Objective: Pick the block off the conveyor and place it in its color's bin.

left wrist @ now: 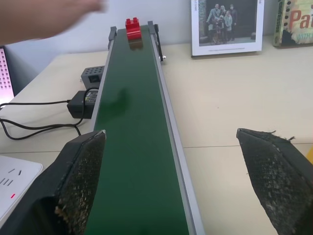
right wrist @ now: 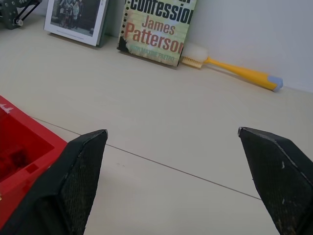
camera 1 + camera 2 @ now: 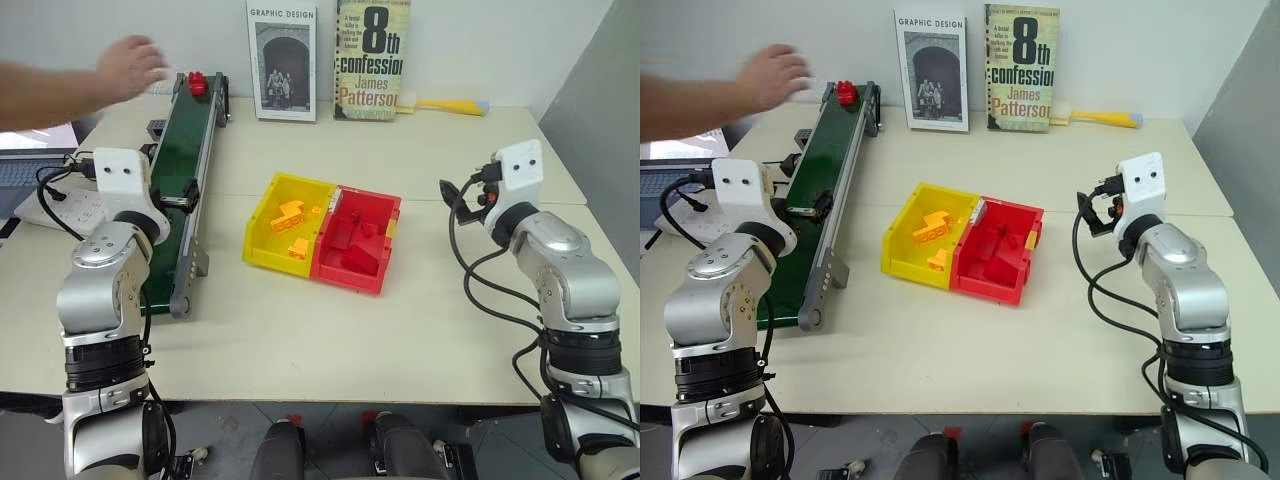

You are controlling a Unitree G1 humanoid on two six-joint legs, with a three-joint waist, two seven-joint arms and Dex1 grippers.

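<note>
Upright block, conveyor running lengthwise

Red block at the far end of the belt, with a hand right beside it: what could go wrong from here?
1. A person's hand hovers close to the block; reaching now might strike it.
2. The block sits at the conveyor's far end, well beyond the open left gripper; a long stretch may miss.
3. The red bin touches the yellow bin; a loose drop could land in the wrong one.
</note>
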